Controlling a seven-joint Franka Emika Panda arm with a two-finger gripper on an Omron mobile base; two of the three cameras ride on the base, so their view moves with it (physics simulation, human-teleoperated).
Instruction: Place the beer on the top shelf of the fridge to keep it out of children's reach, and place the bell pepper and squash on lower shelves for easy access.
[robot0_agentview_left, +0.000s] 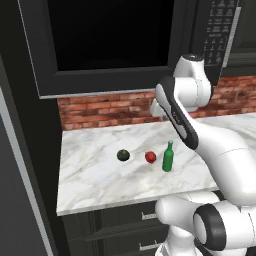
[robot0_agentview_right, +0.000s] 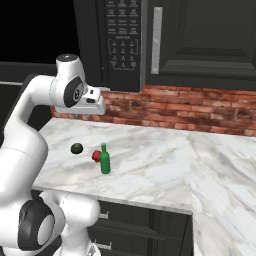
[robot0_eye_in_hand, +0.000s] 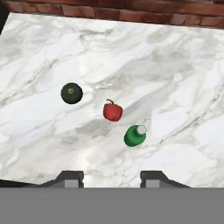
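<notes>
gripper (robot0_eye_in_hand: 111, 177) hovers open above beer (robot0_eye_in_hand: 134, 135).

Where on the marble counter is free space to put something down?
The white marble counter is bare right of the slim green bottle, up to the brick wall. Crowded spot: bottle, red bell pepper and dark green squash stand close together.

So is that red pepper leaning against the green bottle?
Apart. The hand view looks down on both and shows a strip of bare marble counter between the bell pepper and the beer; the bottle stands upright on its own.
</notes>
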